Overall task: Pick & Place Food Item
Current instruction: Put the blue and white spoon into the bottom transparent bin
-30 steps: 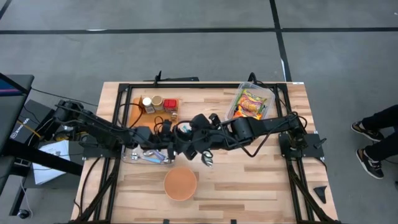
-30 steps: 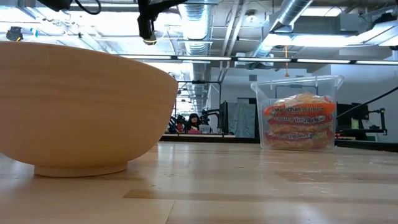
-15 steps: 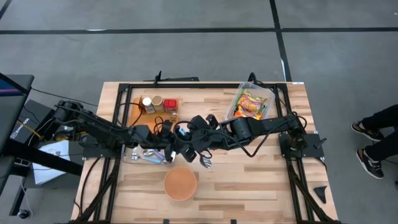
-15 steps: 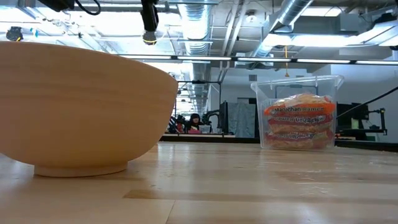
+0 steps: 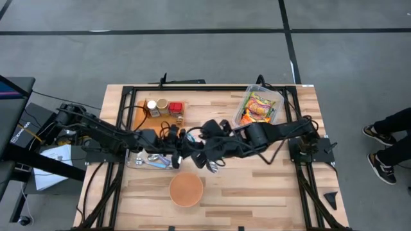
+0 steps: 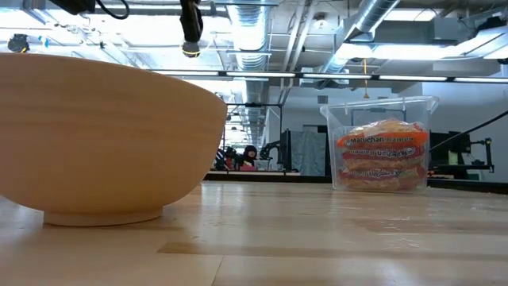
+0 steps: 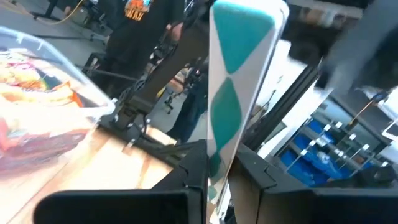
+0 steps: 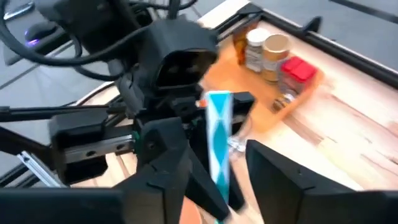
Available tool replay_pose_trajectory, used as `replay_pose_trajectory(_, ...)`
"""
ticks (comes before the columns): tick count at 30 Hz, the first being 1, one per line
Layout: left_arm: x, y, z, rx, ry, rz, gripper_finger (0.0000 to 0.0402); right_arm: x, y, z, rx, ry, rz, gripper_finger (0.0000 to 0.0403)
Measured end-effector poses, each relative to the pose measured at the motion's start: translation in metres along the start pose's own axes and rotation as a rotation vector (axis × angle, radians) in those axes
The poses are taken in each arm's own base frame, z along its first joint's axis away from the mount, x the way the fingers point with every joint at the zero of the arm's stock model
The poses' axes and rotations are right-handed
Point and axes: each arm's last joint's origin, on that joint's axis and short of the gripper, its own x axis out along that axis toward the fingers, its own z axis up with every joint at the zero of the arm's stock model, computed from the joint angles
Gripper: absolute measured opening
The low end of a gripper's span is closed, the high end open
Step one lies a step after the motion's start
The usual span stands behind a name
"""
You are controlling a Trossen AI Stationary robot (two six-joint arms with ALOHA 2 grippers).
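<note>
A flat white packet with teal diamonds (image 7: pixel 239 93) stands on edge between the fingers of my left gripper (image 7: pixel 217 196), which is shut on it above the table's middle (image 5: pixel 187 146). My right gripper (image 8: pixel 233 180) faces the left gripper from the right (image 5: pixel 205 155). It is open, with one finger on each side of the packet's free end (image 8: pixel 217 143). I cannot tell whether it touches the packet. A wooden bowl (image 5: pixel 186 189) stands on the table just nearer than both grippers and fills the left of the low view (image 6: pixel 103 135). My left gripper pinches one end of the packet (image 7: pixel 214 168) between its two fingers, which bear on its flat faces. The gripper lies about level and comes from the table's left. The packet is lifted clear of the table and sticks out past the fingers toward my right gripper.
A clear bin of noodle packets (image 5: pixel 259 106) stands at the far right. An orange tray with jars (image 5: pixel 160 108) is at the far left, and a clear tray with cutlery (image 5: pixel 149 160) lies under the left arm. A person's feet (image 5: pixel 385 144) show right of the table.
My right arm has shifted a little toward the table's near edge, and its gripper stays close against the left gripper. The packet stays in the left gripper.
</note>
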Motion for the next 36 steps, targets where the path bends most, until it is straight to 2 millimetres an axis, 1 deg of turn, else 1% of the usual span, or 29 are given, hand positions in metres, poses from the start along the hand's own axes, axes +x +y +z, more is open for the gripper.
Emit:
replay_pose_trajectory(4,0.0,0.002,-0.004,0.024,0.042,0.024,0.0029,-0.026,-0.009,0.0,0.043,-0.016,-0.053,0.0175)
replay_pose_trajectory(9,-0.002,0.002,-0.004,0.036,0.059,0.032,0.0029,-0.056,-0.02,-0.007,0.094,-0.022,-0.123,0.018)
replay_pose_trajectory(11,-0.004,0.001,0.001,0.053,0.045,0.042,0.0029,-0.067,-0.023,-0.011,0.118,-0.014,-0.146,0.0177)
replay_pose_trajectory(13,-0.009,0.002,0.007,0.077,0.052,0.065,0.0029,-0.074,-0.026,-0.016,0.131,0.0,-0.172,0.0173)
replay_pose_trajectory(16,-0.017,0.002,0.024,0.119,0.048,0.098,0.0029,-0.081,-0.028,-0.026,0.143,0.027,-0.217,0.0167)
replay_pose_trajectory(22,-0.035,-0.005,0.065,0.213,0.055,0.17,0.0029,-0.078,-0.021,-0.043,0.167,0.052,-0.221,0.0159)
replay_pose_trajectory(27,-0.048,-0.012,0.09,0.284,0.136,0.247,0.0029,-0.073,-0.019,-0.056,0.205,0.075,-0.244,0.0157)
replay_pose_trajectory(30,-0.056,-0.017,0.101,0.306,0.212,0.303,0.0029,-0.069,-0.019,-0.062,0.233,0.104,-0.254,0.0157)
replay_pose_trajectory(33,-0.065,-0.02,0.106,0.33,0.331,0.367,0.0029,-0.067,-0.018,-0.068,0.262,0.116,-0.268,0.0157)
replay_pose_trajectory(36,-0.072,-0.024,0.11,0.341,0.434,0.408,0.0029,-0.067,-0.017,-0.07,0.279,0.121,-0.266,0.0157)
